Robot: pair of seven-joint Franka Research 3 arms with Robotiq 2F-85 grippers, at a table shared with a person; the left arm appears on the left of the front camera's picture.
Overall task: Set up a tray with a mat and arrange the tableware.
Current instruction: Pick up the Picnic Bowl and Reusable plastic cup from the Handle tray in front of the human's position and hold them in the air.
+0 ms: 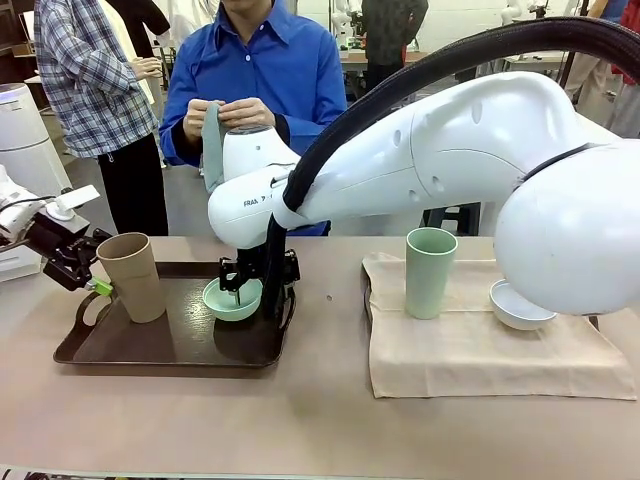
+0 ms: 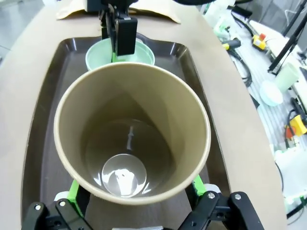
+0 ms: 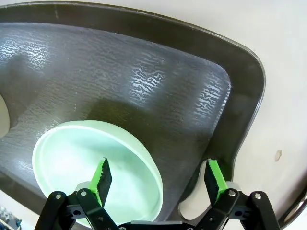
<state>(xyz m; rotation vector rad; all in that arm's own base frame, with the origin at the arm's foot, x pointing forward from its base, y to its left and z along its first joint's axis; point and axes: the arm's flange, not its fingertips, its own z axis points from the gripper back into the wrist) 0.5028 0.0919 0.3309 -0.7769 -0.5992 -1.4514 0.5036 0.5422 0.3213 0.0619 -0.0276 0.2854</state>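
Note:
A dark brown tray (image 1: 90,345) lies at the table's left. On its left end stands the tan cup (image 1: 133,277), and my left gripper (image 1: 95,283) is at its side. In the left wrist view the cup (image 2: 132,139) sits between the open fingers (image 2: 73,189). The mint-green bowl (image 1: 230,300) rests on the tray's right part. My right gripper (image 3: 158,170) is open astride the bowl's (image 3: 72,158) rim, one finger inside and one outside. To the right, the beige mat (image 1: 480,350) carries the pale green cup (image 1: 430,272) and the white bowl (image 1: 518,310).
A person in a blue shirt stands at the far side holding a grey-green cloth (image 1: 213,145). My right arm's (image 1: 450,160) white body spans the middle above the table. Bare tabletop runs along the near edge.

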